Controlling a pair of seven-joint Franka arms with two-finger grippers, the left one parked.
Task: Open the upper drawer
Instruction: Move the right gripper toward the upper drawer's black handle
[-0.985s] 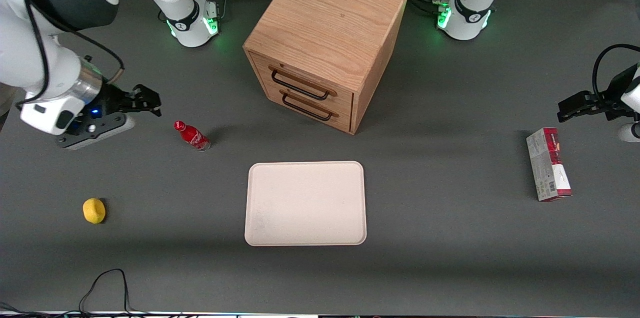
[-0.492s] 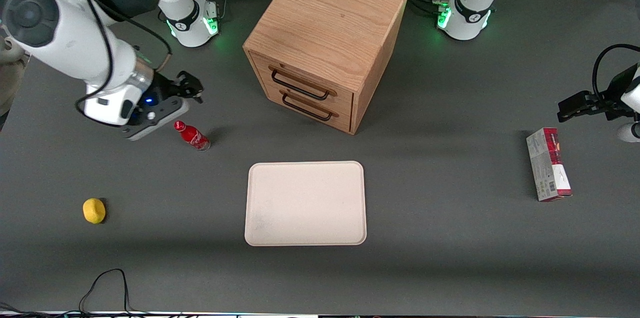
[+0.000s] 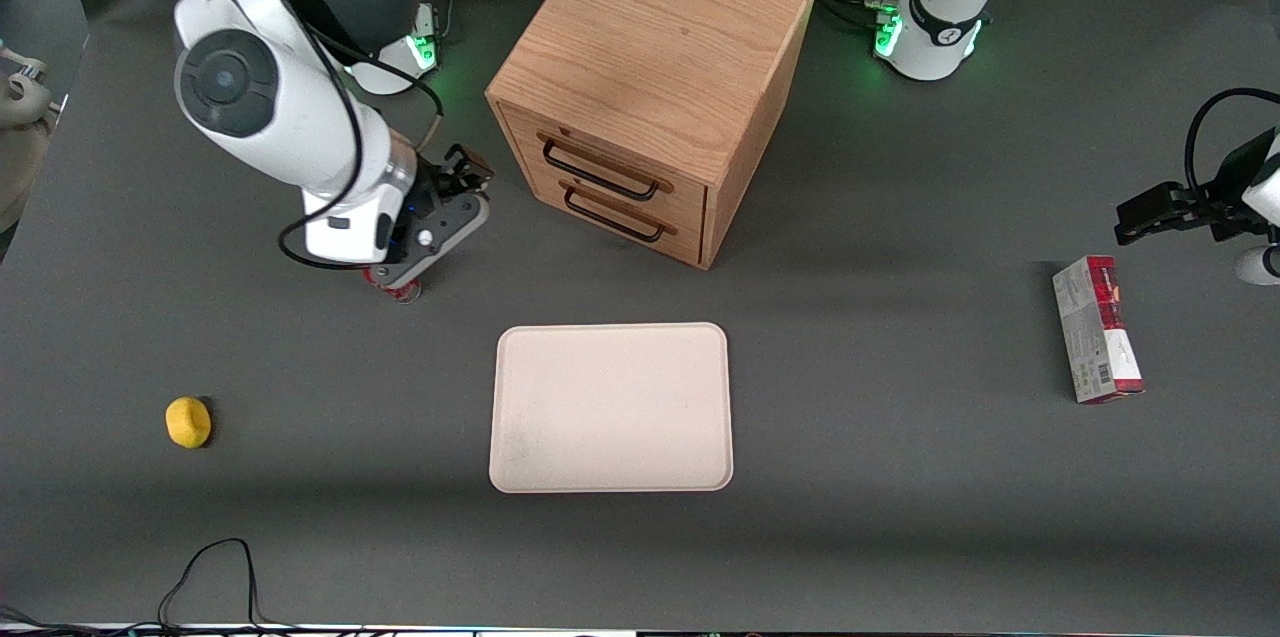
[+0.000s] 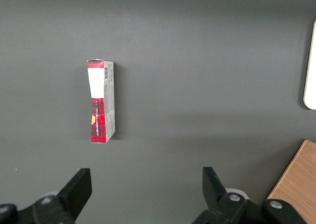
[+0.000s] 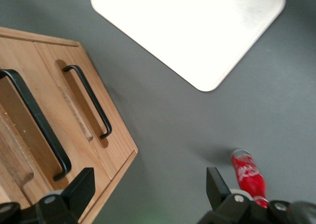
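The oak cabinet (image 3: 655, 37) stands at the middle of the table, both drawers closed. The upper drawer (image 3: 600, 165) has a long black wire handle (image 3: 598, 179); the lower drawer (image 3: 625, 213) sits under it. My right gripper (image 3: 468, 167) is open and empty, well above the table. It is beside the cabinet's front corner at the working arm's end, short of the handles. In the right wrist view the gripper (image 5: 148, 184) points at bare table, with the upper drawer's handle (image 5: 34, 123) and the lower handle (image 5: 91, 100) close by.
A red bottle (image 3: 395, 289) lies mostly hidden under my wrist and also shows in the wrist view (image 5: 247, 177). A cream tray (image 3: 610, 407) lies in front of the cabinet. A lemon (image 3: 187, 421) and a red-and-white box (image 3: 1095, 327) lie toward the table's ends.
My right arm has swung across the table toward the cabinet, passing over the red bottle. The gripper stays open. The drawers have not moved.
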